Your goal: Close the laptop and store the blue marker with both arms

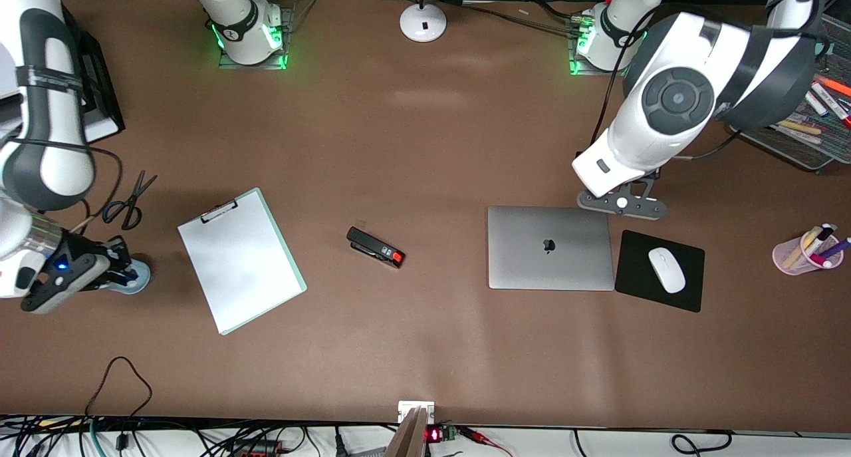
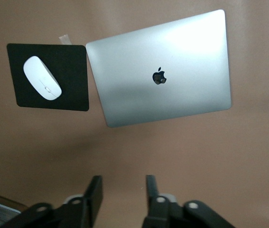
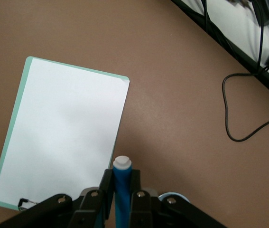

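Observation:
The laptop lies shut on the table, silver lid up with the dark apple logo showing. My left gripper hangs over the bare table by the laptop's edge that is farther from the front camera, open, with nothing between its fingers. In the front view the left gripper shows only as a dark bar under the white wrist. The blue marker stands between the right gripper's fingers, whitish end outward. My right gripper is shut on it, over the table at the right arm's end, beside the clipboard.
A clipboard, a black stapler and scissors lie on the table. A white mouse sits on a black mouse pad beside the laptop. A pink pen cup and a mesh tray stand at the left arm's end.

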